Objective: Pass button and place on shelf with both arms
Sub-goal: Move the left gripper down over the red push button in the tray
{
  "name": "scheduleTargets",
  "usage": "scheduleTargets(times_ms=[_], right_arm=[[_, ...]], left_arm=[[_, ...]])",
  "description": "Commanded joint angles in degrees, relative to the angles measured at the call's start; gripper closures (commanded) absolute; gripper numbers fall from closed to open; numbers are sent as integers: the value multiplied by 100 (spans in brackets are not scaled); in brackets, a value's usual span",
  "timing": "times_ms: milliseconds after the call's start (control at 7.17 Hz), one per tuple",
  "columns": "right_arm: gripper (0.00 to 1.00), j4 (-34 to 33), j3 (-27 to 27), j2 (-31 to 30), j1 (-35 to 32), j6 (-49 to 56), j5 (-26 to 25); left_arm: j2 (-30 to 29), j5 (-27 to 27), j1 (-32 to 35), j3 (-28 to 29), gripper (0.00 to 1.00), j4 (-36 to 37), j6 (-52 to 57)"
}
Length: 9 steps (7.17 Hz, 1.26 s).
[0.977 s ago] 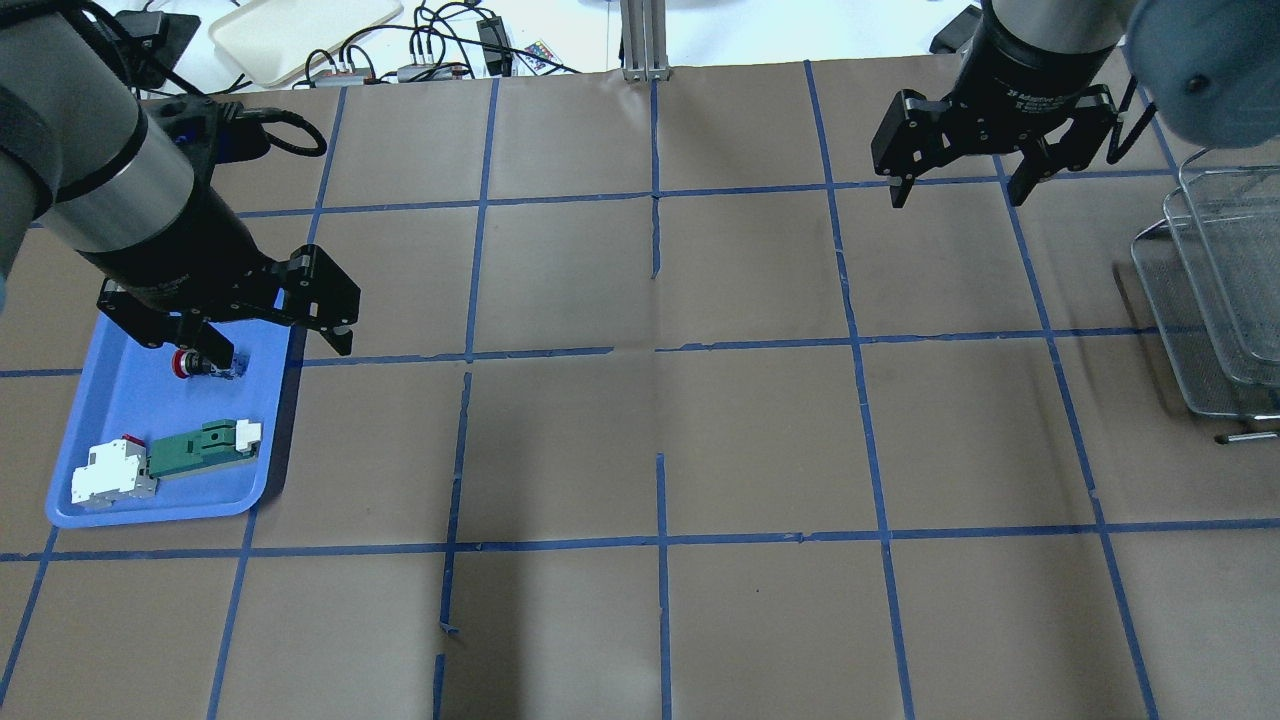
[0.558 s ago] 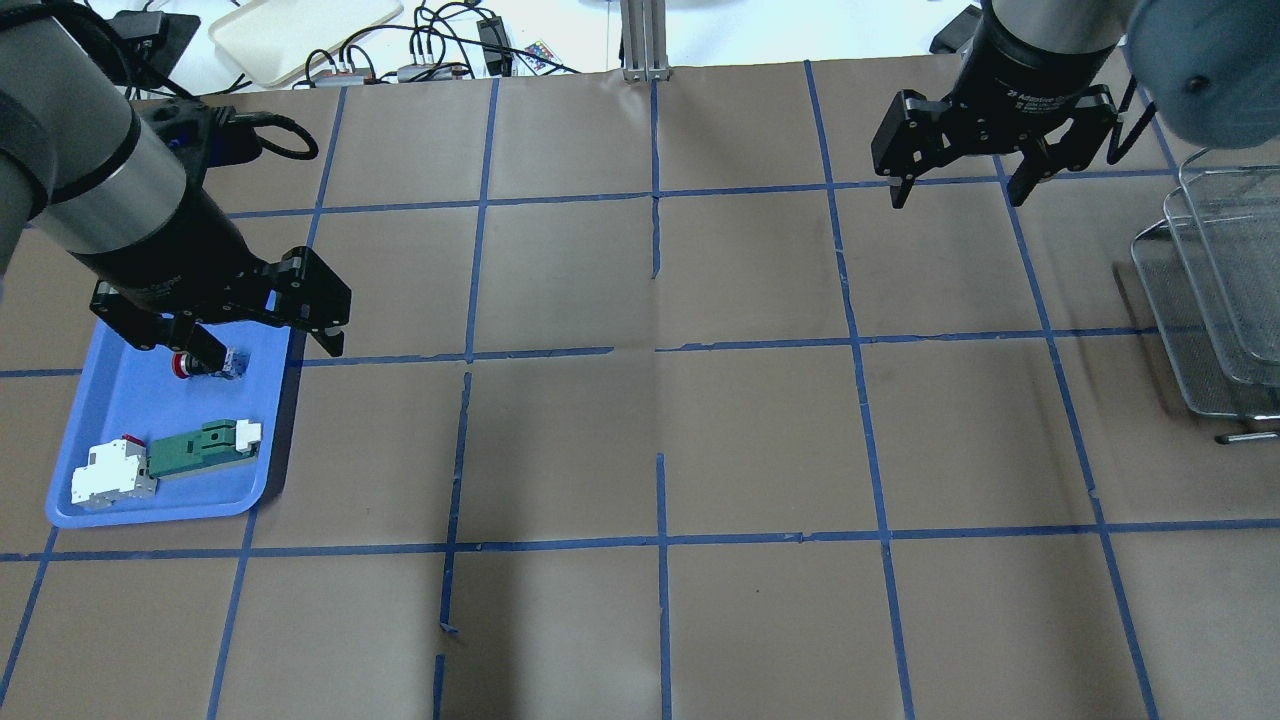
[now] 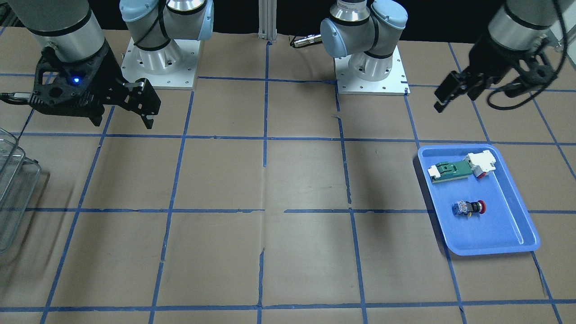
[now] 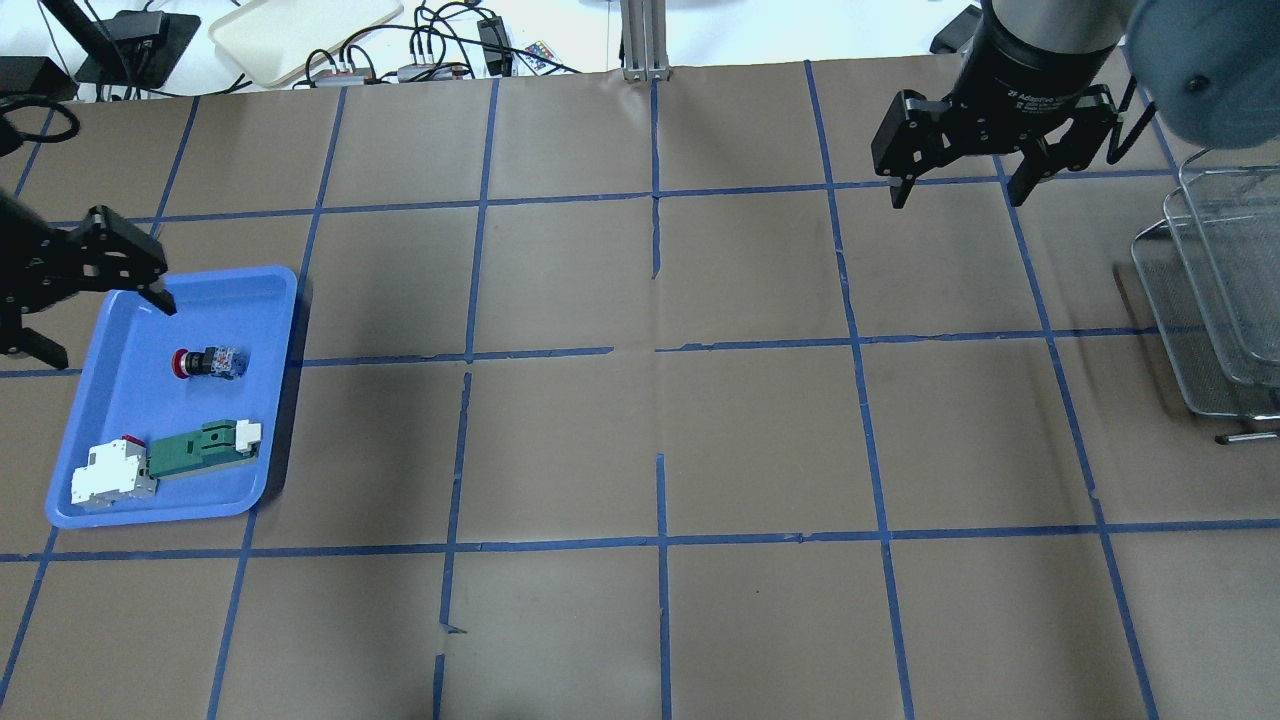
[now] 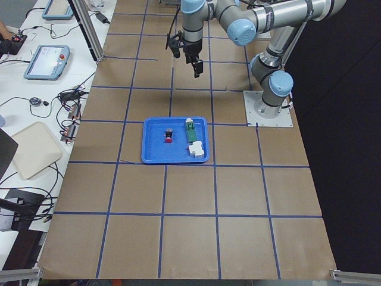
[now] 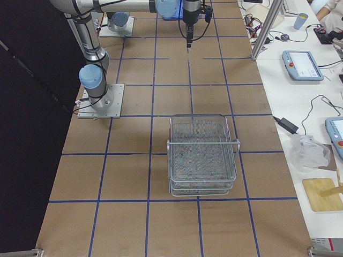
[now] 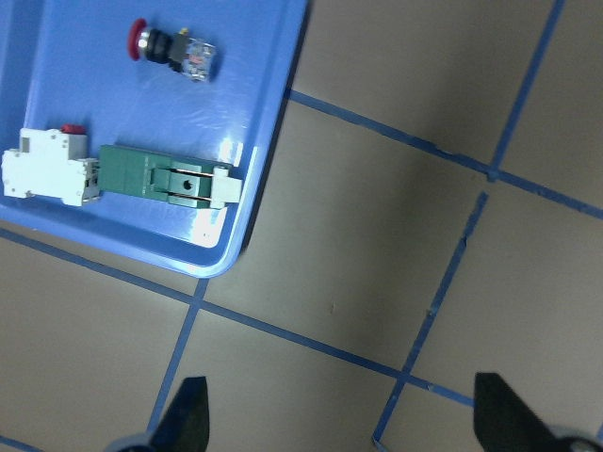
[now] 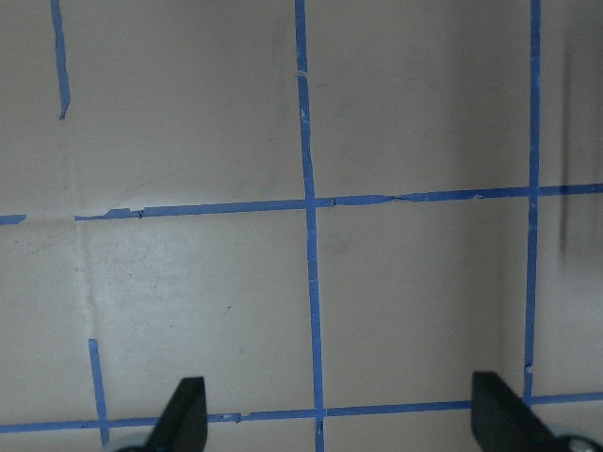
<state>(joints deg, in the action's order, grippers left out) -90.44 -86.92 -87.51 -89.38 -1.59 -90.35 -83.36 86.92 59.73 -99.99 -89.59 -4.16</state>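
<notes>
The button [image 4: 208, 362], red cap and blue-and-white back, lies on its side in the blue tray [image 4: 120, 510]. It also shows in the front view [image 3: 470, 208] and the left wrist view [image 7: 170, 45]. My left gripper [image 4: 105, 325] is open and empty, raised beside the tray's far left corner, apart from the button. My right gripper [image 4: 958, 195] is open and empty, high over the far right of the table. The wire-mesh shelf [image 4: 1220, 300] stands at the right edge, to the right of that gripper; it also shows in the right side view [image 6: 202, 155].
The tray also holds a green-and-white flat part [image 4: 200, 447] and a white block with red [image 4: 112, 472]. Brown paper with a blue tape grid [image 4: 655, 345] covers the table. Cables and a beige tray [image 4: 300, 30] lie beyond the far edge.
My left gripper, which hovered right over the button, has pulled away to the left and off the tray, still open. The button has not moved. The right arm is unchanged.
</notes>
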Motion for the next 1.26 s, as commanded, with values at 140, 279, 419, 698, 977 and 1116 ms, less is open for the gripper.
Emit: scheduleTargets(times_ms=[140,279,419,698,977,1116], right_arm=[[0,0,-9,6,0,45,0],[0,0,-9,6,0,45,0],[0,0,-9,6,0,54,0],[0,0,-9,6,0,54,-9],[0,9,-9,6,0,54,-9],[0,9,-17,6,0,54,-9]], left_arm=[[-889,-378,-1111,32,0,1262,-1413],[-1223,-395,-1183,127,0,1364,-1594],[-1566,-439,-1305,224,0,1443,-1701],[-2251,-972,-1385,479,0,1874,-2683],[-2841,-1420,-1385,498,0,1892,-3481],[-3044,-1502,-1403,498,0,1892,-3538]])
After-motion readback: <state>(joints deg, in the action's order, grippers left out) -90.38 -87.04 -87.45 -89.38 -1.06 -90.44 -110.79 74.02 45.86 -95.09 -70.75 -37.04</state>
